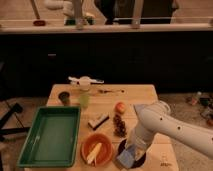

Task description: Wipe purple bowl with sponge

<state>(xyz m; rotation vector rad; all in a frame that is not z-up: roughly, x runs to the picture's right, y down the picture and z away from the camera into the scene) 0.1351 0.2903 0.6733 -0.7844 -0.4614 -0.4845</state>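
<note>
- A green tray [49, 134] takes up the left of the bench [137, 92], out toward its 8 o'clock corner.
- At the tray's 12 o'clock stands a small dark cup [64, 97]. Just right of it is a pale green cup [84, 100], and a white long-handled tool [83, 80] lies behind them.
- An orange bowl [103, 142] with yellow pieces [94, 152] sits at the bench's 6 o'clock edge, just right of the tray.
- A dark-and-white block [98, 121] lies at that bowl's 12 o'clock.
- A reddish fruit [120, 107] rests mid-bench, with a dark knobbly cluster [120, 125] at its 6 o'clock.
- The purple bowl [120, 146] sits at the bench's 5 o'clock, just beside the orange bowl.
- The sponge [125, 159] is at the purple bowl, toward its 7 o'clock side.
- The end effector [131, 150] is over the purple bowl, right on top of the sponge; from here I cannot tell whether it is wide, narrow or gripping.
- The white arm [167, 125] reaches in from 3 o'clock.
</note>
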